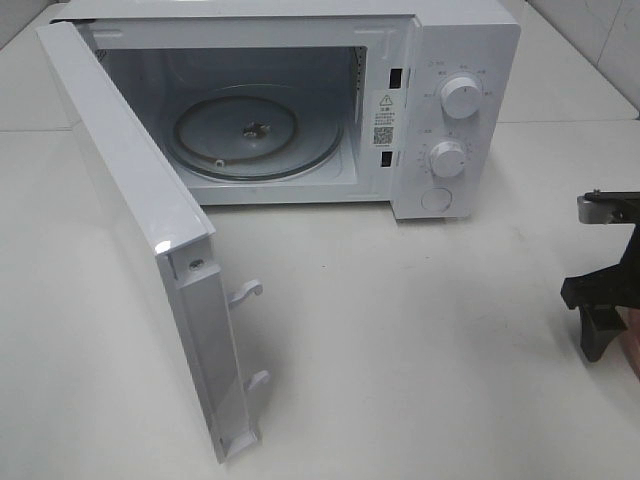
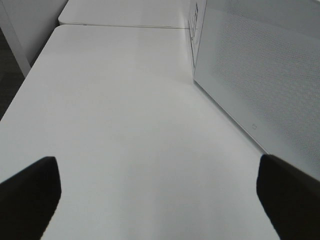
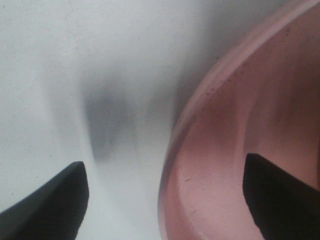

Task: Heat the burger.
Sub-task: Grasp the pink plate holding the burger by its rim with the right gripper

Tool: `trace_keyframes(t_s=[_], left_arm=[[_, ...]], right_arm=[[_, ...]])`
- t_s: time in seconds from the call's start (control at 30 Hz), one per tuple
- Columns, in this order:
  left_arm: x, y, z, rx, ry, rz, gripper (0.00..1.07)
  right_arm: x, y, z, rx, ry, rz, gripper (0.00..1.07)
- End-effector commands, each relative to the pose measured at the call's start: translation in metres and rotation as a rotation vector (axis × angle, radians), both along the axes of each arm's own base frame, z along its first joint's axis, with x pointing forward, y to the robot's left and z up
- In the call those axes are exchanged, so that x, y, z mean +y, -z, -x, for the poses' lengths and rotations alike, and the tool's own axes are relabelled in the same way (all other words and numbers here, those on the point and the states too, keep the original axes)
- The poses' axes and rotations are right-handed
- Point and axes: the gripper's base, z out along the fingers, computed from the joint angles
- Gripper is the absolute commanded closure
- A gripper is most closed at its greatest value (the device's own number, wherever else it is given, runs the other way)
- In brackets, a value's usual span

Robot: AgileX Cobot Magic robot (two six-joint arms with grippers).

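The left gripper (image 2: 160, 200) hangs low over the table (image 2: 125, 125) with its jaws spread wide and only tabletop between them. Ahead of those jaws and off to one side stands the open door (image 2: 260, 75) of the microwave (image 1: 470, 60), clear of both tips. The right gripper (image 3: 165, 200) also has its jaws apart, straddling the rim of the pink plate (image 3: 240, 125). One jaw sits over the plate's inside and the other outside it, over the table. Neither visibly touches the rim. The burger shows between or near neither pair of jaws, so its place cannot be told. The turntable (image 1: 250, 130) lies inside the microwave, well apart from the right jaws.
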Motion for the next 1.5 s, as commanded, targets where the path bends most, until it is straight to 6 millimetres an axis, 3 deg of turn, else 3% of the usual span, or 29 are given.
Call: trace_keyframes(t_s=[0.03, 0.67, 1.0, 1.1, 1.17, 1.2, 1.23, 1.27, 1.3, 1.37, 1.4, 1.5], left_arm=[[-0.001, 0.001, 0.003, -0.031, 0.008, 0.003, 0.06], [-0.001, 0.001, 0.003, -0.031, 0.008, 0.003, 0.06], [-0.001, 0.001, 0.003, -0.031, 0.008, 0.003, 0.06], [-0.001, 0.001, 0.003, -0.031, 0.008, 0.003, 0.06], [-0.001, 0.001, 0.003, -0.031, 0.008, 0.003, 0.06], [-0.001, 0.001, 0.003, -0.031, 0.008, 0.003, 0.06], [-0.001, 0.001, 0.003, -0.031, 0.008, 0.003, 0.06], [-0.001, 0.001, 0.003, -0.031, 0.008, 0.003, 0.06], [-0.001, 0.001, 0.003, -0.031, 0.008, 0.003, 0.06], [-0.001, 0.001, 0.003, -0.031, 0.008, 0.003, 0.06], [-0.001, 0.001, 0.003, -0.031, 0.008, 0.003, 0.06], [-0.001, 0.001, 0.003, -0.031, 0.008, 0.003, 0.06]], right_arm=[[-0.001, 0.001, -0.001, -0.014, 0.014, -0.004, 0.30], [-0.001, 0.002, -0.004, -0.042, 0.025, -0.007, 0.34], [0.002, 0.014, 0.010, -0.026, 0.027, -0.012, 0.37], [0.002, 0.015, 0.012, -0.016, 0.025, -0.010, 0.47], [0.002, 0.018, 0.016, -0.012, 0.024, -0.011, 0.62], [0.002, 0.018, 0.016, -0.012, 0.024, -0.011, 0.62], [0.002, 0.019, 0.017, -0.009, 0.023, -0.011, 0.75], [0.002, 0.019, 0.017, -0.009, 0.023, -0.011, 0.75], [0.002, 0.020, 0.019, -0.009, 0.021, -0.011, 0.87], [0.002, 0.021, 0.020, -0.006, 0.020, -0.010, 0.93], [0.002, 0.021, 0.019, -0.011, 0.017, -0.009, 1.03], [0.001, 0.021, 0.019, -0.018, 0.012, -0.008, 1.07]])
